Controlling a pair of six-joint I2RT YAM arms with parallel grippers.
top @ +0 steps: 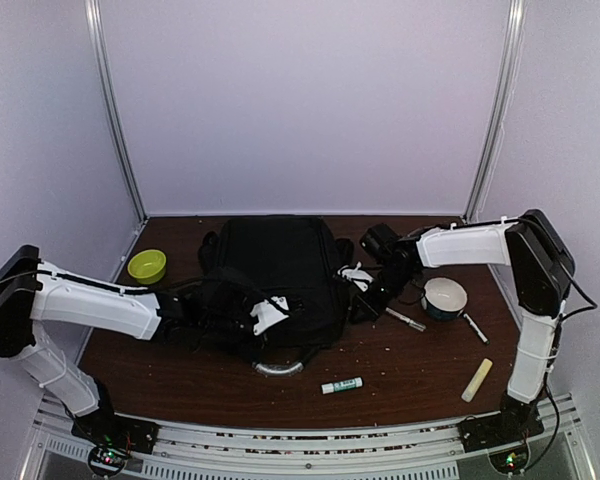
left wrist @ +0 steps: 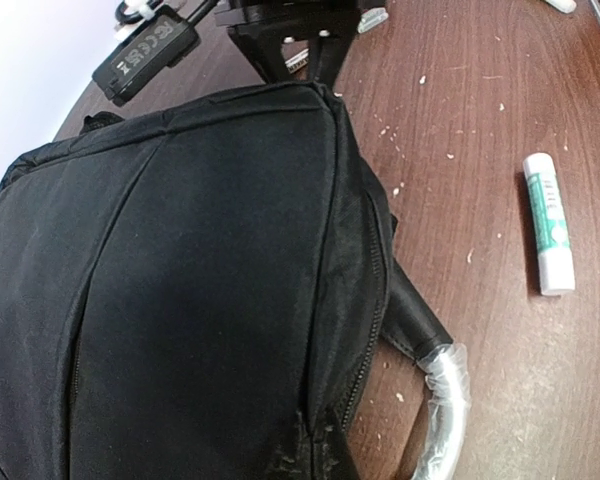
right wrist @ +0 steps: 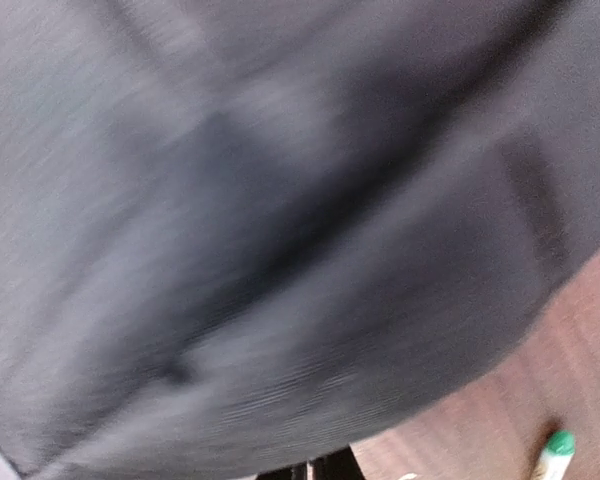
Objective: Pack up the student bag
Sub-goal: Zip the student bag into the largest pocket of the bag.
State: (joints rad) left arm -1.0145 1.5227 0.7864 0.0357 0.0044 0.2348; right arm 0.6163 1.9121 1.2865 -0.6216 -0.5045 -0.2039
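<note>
The student bag (top: pixel 280 268) lies flat mid-bench and looks shut, with the glue stick (top: pixel 341 385) and pen (top: pixel 406 319) loose beside it, so you are likely at the opening step. Your left hand (top: pixel 267 315) is closed at the bag's near edge and your right hand (top: pixel 358 282) is closed at its right side. Whether either pinches a zipper pull or only fabric is hidden. Next, I judge, one hand must steady the bag while the other draws the zipper. The right wrist view gives mostly blurred black fabric, and neither wrist view shows fingertips.
</note>
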